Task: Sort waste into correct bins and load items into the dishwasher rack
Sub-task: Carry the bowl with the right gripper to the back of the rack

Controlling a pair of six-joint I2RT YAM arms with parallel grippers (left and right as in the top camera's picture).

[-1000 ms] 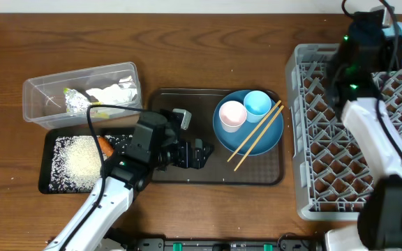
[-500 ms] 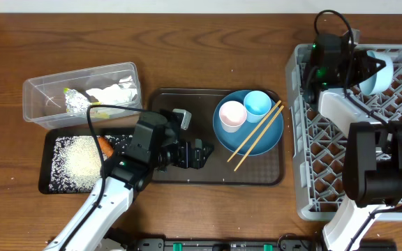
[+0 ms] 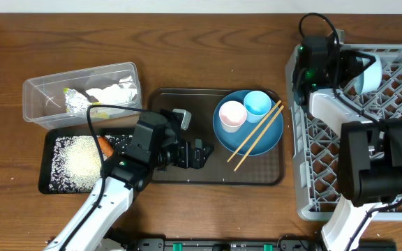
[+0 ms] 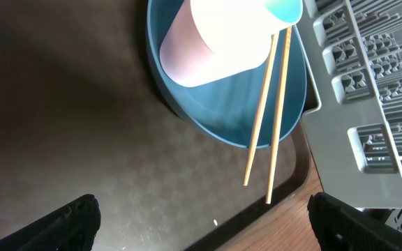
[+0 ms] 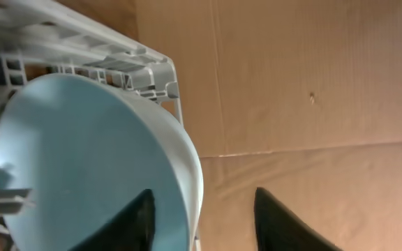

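Bowl release at far corner of dishwasher rack (image 3: 396, 174).
Straddling the rim of the pale bowl (image 5: 82, 153) with right fingers (image 5: 135, 219) parted, not pinching, leaving it leaning on edge; possibly risking a tip-over, or a snag on pulling away. Hovering over the brown tray (image 3: 257, 171) with left fingers (image 4: 68, 223) spread wide, holding nothing. Hiding the bowl's footing among the pegs; cropping the pink cup (image 4: 208, 49) and blue plate (image 4: 222, 111).
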